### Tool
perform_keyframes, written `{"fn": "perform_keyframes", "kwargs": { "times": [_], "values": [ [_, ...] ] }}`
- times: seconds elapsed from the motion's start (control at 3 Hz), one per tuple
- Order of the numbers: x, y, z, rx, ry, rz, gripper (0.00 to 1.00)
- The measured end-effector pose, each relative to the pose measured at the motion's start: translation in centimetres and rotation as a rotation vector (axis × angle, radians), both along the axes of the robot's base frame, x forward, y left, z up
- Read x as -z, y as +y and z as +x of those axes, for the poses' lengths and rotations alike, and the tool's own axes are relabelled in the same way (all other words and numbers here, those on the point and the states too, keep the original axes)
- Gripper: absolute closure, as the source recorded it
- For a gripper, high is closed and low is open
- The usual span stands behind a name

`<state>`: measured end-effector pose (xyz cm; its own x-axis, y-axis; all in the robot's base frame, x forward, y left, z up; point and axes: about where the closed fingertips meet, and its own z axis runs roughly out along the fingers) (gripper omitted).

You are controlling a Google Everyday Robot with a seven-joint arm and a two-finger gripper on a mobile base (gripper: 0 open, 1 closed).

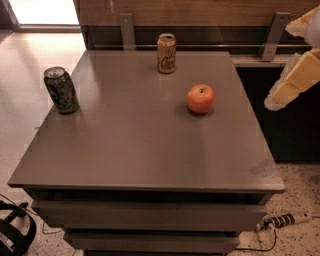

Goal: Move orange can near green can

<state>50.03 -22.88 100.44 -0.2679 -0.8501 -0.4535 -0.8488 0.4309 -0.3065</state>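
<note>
A grey table [140,145] with drawer fronts below fills most of the view, and a wooden wall panel [200,10] runs behind it. The cream gripper [292,82] hangs off the table's right edge, over the dark gap beside it, well apart from everything on the top; whether it is spread or closed is not clear. The green can [61,90] stands upright near the left edge. The orange can [166,53] stands upright at the back edge, well apart from the green can. A red-orange apple [201,98] sits right of centre, near the orange can. A black strap [15,230] lies on the floor at lower left.
</note>
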Motion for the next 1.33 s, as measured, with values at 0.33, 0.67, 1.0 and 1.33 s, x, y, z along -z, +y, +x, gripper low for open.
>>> {"fn": "perform_keyframes", "kwargs": {
  "times": [0.33, 0.67, 1.0, 1.33],
  "values": [
    [-1.0, -0.1, 4.9, 0.052, -0.093, 0.175, 0.0],
    [-1.8, 0.4, 8.8, 0.097, -0.159, 0.321, 0.0],
    [-1.9, 2.3, 12.0, 0.106, -0.193, 0.443, 0.0],
    [-1.9, 5.9, 15.0, 0.089, -0.216, 0.579, 0.0]
  ]
}}
